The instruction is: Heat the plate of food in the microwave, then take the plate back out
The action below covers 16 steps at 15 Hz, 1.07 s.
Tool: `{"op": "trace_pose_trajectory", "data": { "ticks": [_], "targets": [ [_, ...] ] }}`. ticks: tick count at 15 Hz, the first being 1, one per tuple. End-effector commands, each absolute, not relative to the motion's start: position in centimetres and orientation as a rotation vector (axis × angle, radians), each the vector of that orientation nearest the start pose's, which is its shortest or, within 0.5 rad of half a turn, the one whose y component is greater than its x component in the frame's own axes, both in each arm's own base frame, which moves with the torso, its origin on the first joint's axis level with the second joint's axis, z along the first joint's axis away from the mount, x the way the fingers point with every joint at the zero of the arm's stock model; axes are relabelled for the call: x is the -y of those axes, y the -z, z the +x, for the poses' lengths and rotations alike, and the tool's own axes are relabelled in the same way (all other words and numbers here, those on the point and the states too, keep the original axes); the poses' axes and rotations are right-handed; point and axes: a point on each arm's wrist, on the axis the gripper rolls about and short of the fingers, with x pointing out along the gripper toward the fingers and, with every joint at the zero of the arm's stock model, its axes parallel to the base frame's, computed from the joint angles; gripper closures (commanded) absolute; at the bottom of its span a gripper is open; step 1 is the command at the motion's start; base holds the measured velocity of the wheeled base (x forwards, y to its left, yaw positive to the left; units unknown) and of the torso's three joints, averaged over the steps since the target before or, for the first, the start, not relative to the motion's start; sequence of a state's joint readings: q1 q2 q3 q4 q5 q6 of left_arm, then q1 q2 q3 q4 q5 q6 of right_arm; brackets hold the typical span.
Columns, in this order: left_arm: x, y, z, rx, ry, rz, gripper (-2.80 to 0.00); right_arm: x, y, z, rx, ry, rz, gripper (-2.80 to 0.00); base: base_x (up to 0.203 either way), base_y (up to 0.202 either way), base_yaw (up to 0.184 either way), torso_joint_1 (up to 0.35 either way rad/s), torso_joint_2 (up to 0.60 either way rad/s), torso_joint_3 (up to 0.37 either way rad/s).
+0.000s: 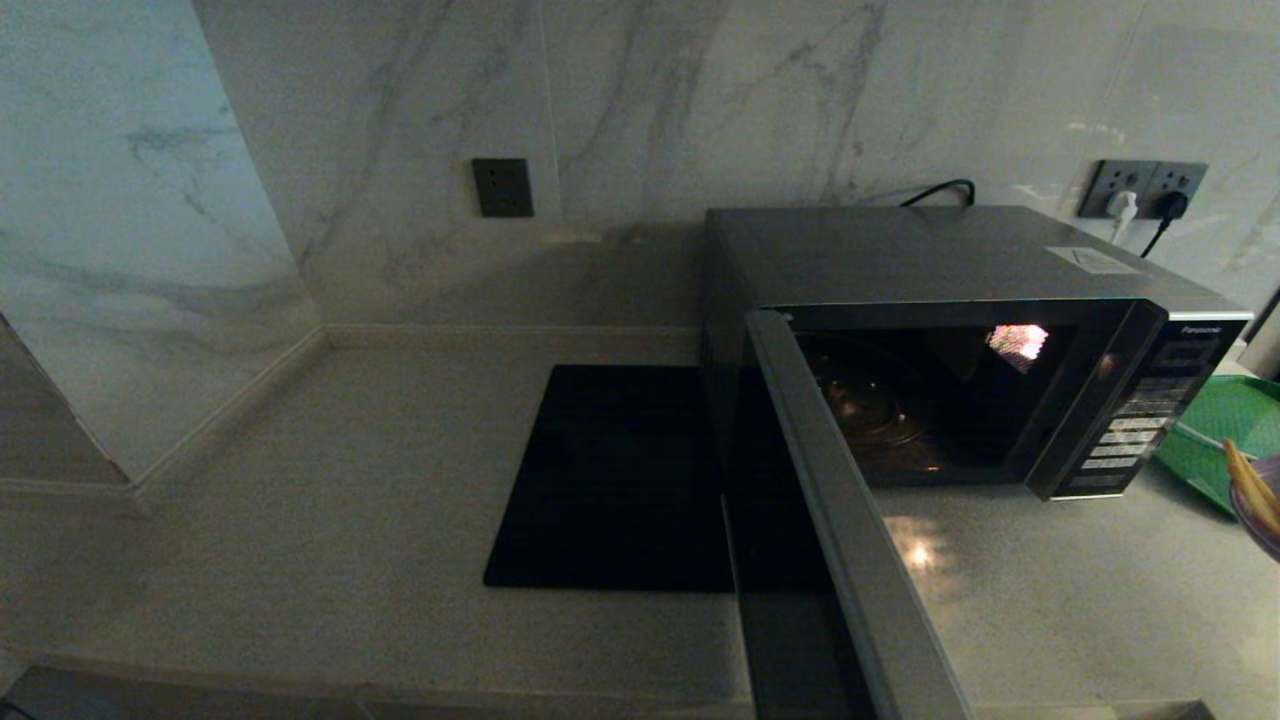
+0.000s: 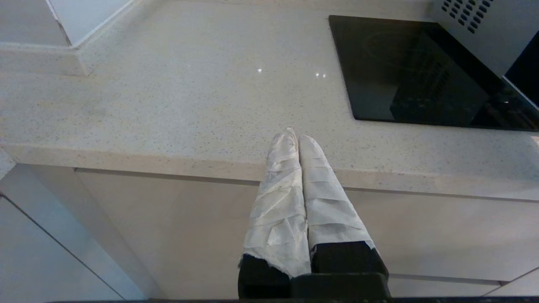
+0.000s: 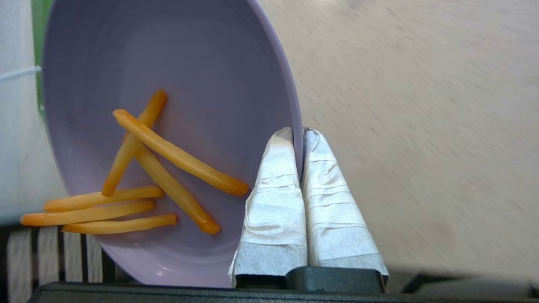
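Observation:
The grey-silver microwave (image 1: 950, 260) stands on the counter at the right, its door (image 1: 850, 530) swung wide open toward me and its dark chamber lit and empty. My right gripper (image 3: 298, 134) is shut on the rim of the pale lilac plate of food (image 3: 177, 71), which carries several golden-orange sticks (image 3: 177, 155). The plate's edge (image 1: 1262, 510) shows at the far right of the head view, to the right of the microwave. My left gripper (image 2: 297, 136) is shut and empty, parked over the counter's front edge.
A flat black square mat (image 1: 610, 480) lies on the counter left of the microwave. A green mesh tray (image 1: 1225, 425) sits to the right of the microwave. Marble walls close the back and left; wall sockets (image 1: 1140, 190) hold plugs behind the microwave.

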State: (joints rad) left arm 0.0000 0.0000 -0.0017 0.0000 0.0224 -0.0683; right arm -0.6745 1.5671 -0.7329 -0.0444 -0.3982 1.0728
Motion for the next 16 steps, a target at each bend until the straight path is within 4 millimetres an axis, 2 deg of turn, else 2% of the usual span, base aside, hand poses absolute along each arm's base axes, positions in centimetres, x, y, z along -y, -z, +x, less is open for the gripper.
{"op": "trace_pose_trajectory", "data": {
  "ticks": [1, 3, 5, 7, 10, 12, 16],
  "targets": [
    [-0.1, -7.6, -2.3, 0.002, -0.023, -0.069, 0.00, 18.8, -11.6, 20.7, -0.272, 1.425, 1.034, 0.00, 0.000, 0.000, 0.000, 0.000, 0.00, 0.000],
    [-0.1, -7.6, -2.3, 0.002, -0.023, -0.068, 0.00, 20.6, -9.8, 21.8, -0.311, 1.435, 1.020, 0.00, 0.000, 0.000, 0.000, 0.000, 0.00, 0.000],
    [-0.1, -7.6, -2.3, 0.002, -0.023, -0.069, 0.00, 22.5, -8.8, 22.7, -0.258, 1.396, 1.020, 0.00, 0.000, 0.000, 0.000, 0.000, 0.00, 0.000],
    [-0.1, -7.6, -2.3, 0.002, -0.023, -0.069, 0.00, 23.8, -8.1, 22.7, -0.231, 1.364, 1.041, 0.00, 0.000, 0.000, 0.000, 0.000, 0.00, 0.000],
    [-0.1, -7.6, -2.3, 0.002, -0.023, -0.069, 0.00, 25.4, -6.7, 22.3, -0.315, 1.298, 1.046, 0.00, 0.000, 0.000, 0.000, 0.000, 0.00, 0.000],
    [-0.1, -7.6, -2.3, 0.002, -0.023, -0.069, 0.00, 26.1, -5.6, 22.2, -0.363, 1.235, 1.099, 0.00, 0.000, 0.000, 0.000, 0.000, 0.00, 0.000],
    [-0.1, -7.6, -2.3, 0.002, -0.023, -0.069, 0.00, 26.7, -4.3, 22.5, -0.398, 1.227, 1.114, 0.00, 0.000, 0.000, 0.000, 0.000, 0.00, 0.000]
  ]
}}
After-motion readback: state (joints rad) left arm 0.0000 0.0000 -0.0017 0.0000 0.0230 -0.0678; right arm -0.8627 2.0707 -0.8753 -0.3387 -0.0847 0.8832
